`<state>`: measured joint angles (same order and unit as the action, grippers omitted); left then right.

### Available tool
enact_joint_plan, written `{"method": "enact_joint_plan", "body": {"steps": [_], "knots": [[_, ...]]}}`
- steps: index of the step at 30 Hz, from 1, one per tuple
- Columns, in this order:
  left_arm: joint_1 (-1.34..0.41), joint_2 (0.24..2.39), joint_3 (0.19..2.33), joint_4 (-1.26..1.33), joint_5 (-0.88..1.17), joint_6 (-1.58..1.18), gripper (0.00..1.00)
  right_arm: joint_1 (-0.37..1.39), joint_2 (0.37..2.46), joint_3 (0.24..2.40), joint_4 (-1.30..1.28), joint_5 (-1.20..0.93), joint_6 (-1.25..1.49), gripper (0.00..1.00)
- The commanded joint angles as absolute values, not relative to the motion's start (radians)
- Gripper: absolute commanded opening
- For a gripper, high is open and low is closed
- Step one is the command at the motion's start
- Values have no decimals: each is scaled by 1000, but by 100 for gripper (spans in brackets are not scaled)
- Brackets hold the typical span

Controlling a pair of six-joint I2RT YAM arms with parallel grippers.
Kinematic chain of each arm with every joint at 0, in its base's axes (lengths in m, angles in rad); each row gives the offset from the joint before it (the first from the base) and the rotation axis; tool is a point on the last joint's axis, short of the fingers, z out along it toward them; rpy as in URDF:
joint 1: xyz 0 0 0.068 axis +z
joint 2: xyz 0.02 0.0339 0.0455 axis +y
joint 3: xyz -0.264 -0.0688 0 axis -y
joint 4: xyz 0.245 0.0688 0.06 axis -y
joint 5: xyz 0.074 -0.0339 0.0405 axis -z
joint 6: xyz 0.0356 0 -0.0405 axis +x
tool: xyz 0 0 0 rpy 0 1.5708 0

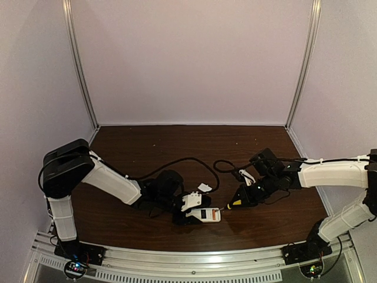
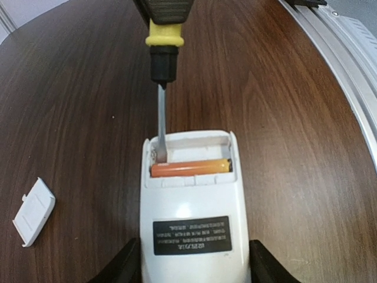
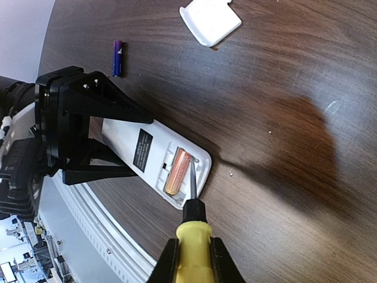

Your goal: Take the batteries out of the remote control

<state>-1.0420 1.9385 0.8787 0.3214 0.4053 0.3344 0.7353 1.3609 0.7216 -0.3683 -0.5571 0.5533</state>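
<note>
Top view first. The left gripper is seen low over the remote control, which lies flat on the dark wooden table near the front edge. The remote's left end is hidden under black fingers. The right gripper is pressed together on a yellow-handled screwdriver, whose tip is aimed at the remote's right end. A small white lid piece is spotted just behind the remote. The battery bay is too small to be read from up here.

Over to the left wrist. The remote is shown label up, its near end cut off by the frame. The bay at the far end stands open, and an orange battery is lodged crosswise in the nearer slot. Bare white plastic shows in the farther slot, where the screwdriver's blade is planted at the left end. Black fingers are glimpsed at both long edges of the remote. Only their tips are shown, so it cannot be told whether they are clamped or merely bracketing it.

Now the right wrist. The yellow handle is pinched between two fingers, and its butt is cut off below. A blue-purple battery is seen loose on the table, well apart from the remote.
</note>
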Motion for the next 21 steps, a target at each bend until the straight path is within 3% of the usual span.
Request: {"method": "enact_joint_plan", "body": {"steps": [1,13,21], "knots": [[-1048,1978,899,332,407,368,43,746,1388,683,-291,-610,567,0],[-1048,1997,905,326,423,397,37,746,1403,558,-74,-668,541,0],[-1048,1999,912,312,445,402,34,779,1302,536,-40,-577,475,0]]}}
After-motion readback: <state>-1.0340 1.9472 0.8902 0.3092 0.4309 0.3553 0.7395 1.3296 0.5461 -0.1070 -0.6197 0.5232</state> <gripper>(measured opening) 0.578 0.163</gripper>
